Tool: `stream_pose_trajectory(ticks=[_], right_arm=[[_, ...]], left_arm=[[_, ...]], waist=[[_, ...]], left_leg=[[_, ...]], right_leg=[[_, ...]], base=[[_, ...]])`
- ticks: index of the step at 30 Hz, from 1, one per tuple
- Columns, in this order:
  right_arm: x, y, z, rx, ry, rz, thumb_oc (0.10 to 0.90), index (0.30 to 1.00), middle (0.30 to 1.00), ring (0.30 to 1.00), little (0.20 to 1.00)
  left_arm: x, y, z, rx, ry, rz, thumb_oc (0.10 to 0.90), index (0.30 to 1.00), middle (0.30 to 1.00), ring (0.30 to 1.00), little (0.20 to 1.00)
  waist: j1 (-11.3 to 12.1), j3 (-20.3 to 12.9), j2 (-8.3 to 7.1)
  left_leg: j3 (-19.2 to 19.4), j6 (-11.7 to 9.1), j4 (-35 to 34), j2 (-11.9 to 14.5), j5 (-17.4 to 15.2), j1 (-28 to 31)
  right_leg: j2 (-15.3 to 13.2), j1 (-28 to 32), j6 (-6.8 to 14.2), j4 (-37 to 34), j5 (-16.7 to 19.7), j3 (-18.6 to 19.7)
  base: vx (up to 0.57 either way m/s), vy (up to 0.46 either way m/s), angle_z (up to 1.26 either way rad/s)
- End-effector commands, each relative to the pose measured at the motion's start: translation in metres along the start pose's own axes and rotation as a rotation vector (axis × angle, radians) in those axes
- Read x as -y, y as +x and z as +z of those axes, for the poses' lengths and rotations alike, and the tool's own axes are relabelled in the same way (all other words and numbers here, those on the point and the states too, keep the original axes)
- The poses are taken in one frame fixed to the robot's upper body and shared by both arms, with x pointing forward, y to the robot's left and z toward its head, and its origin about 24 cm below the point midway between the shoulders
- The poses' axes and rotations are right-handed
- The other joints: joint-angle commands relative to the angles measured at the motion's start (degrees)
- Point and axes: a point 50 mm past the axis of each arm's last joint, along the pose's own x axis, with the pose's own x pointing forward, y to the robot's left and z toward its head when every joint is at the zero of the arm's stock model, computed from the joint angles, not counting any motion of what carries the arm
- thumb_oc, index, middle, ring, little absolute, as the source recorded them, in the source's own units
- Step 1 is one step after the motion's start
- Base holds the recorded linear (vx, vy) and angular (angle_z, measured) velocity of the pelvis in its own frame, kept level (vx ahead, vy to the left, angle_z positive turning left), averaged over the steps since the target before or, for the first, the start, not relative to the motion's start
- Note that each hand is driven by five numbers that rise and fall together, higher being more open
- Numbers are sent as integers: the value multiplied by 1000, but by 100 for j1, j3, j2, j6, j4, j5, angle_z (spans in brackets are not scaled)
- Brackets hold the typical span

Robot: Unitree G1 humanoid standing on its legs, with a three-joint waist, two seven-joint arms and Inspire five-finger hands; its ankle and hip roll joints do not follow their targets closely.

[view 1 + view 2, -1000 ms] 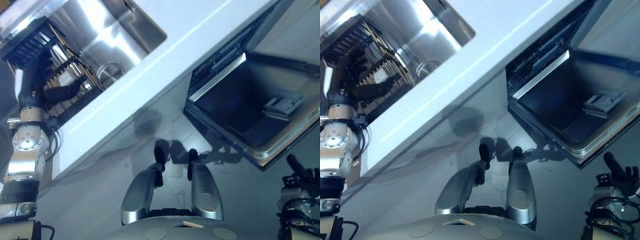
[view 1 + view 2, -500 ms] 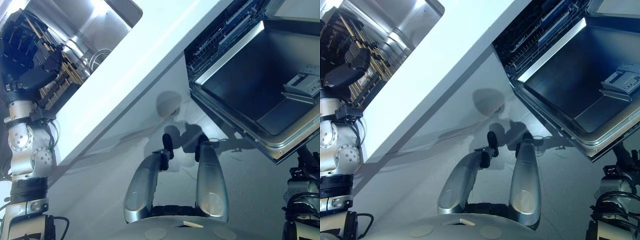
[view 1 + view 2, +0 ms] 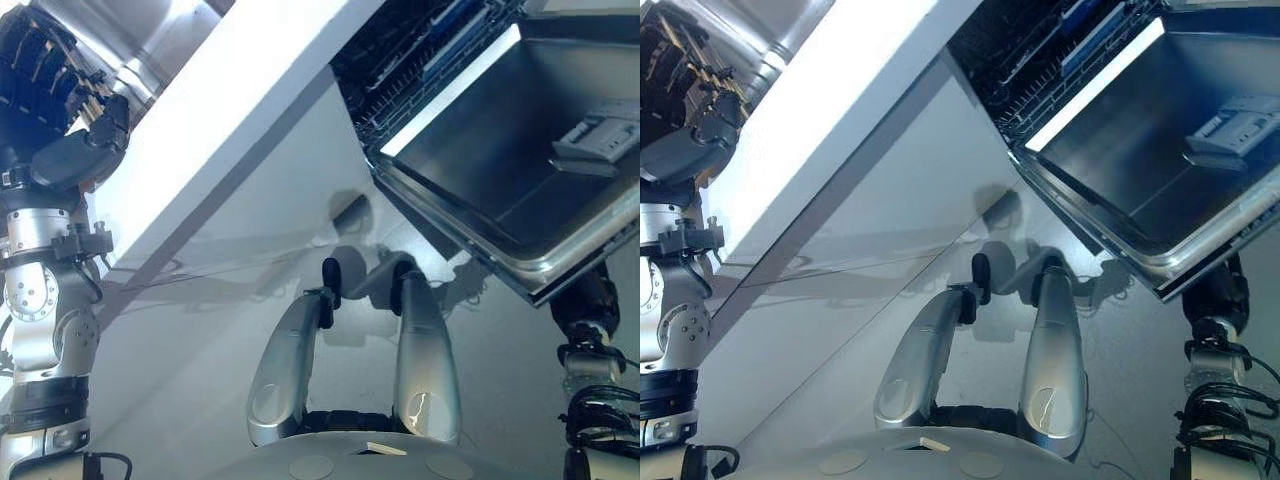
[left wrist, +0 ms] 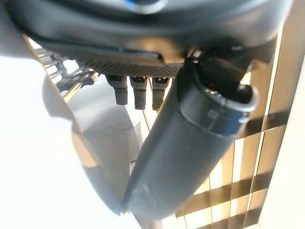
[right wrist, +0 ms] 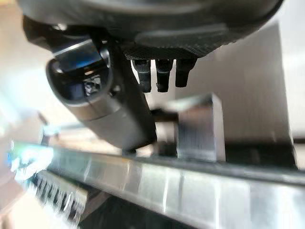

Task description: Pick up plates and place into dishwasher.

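Gleaming steel dishwasher door (image 3: 520, 170), flat.

Bright glare on sink (image 3: 150, 40), soft floor shadows, blurred wrist views

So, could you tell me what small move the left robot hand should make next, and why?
Probably keep the left robot hand still near the rack in the sink while the right hand shuts the dishwasher door: the left hovers there holding nothing, and the dishwasher door still lies open.
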Motion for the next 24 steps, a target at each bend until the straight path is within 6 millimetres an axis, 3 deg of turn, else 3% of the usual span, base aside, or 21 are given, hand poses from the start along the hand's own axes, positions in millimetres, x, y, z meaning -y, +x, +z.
stream_pose_trajectory(ticks=[1, 7, 10, 15, 24], right_arm=[[-150, 53, 21, 122, -22, 744, 800, 900, 900, 900, 900], [-237, 39, 17, 117, -71, 1053, 800, 900, 900, 900, 900], [-261, 30, 13, 94, -111, 1148, 800, 900, 900, 900, 900], [-286, 23, 10, 67, -181, 1230, 800, 900, 900, 900, 900], [-303, 28, 3, 42, -268, 1196, 800, 900, 900, 900, 900]], left_arm=[[7, 9, 19, 157, -45, -16, 800, 900, 900, 900, 900], [1, 14, 24, 166, -15, 3, 800, 900, 900, 900, 900], [1, 14, 22, 153, -17, 10, 800, 900, 900, 900, 900], [2, 16, 23, 143, -25, 4, 800, 900, 900, 900, 900], [8, 21, 21, 106, -35, -31, 800, 900, 900, 900, 900]], waist=[[211, -66, 366], [303, -83, 279], [332, -105, 282], [394, -148, 293], [515, -318, 194]], left_leg=[[244, 466, -180, -487, -250, 109], [246, 480, -185, -465, -279, 180], [236, 497, -224, -491, -269, 244], [247, 531, -299, -517, -244, 348], [195, 606, -378, -569, -291, 605]], right_leg=[[311, 203, 213, -254, -90, -19], [236, 350, 269, -500, 64, -79], [222, 412, 281, -606, 123, -68], [204, 525, 287, -731, 182, -46], [200, 826, 311, -917, 246, 2]], base=[[-11, 7, -42], [6, 33, -23], [34, 92, -15], [29, 84, 1], [70, 82, 43]])
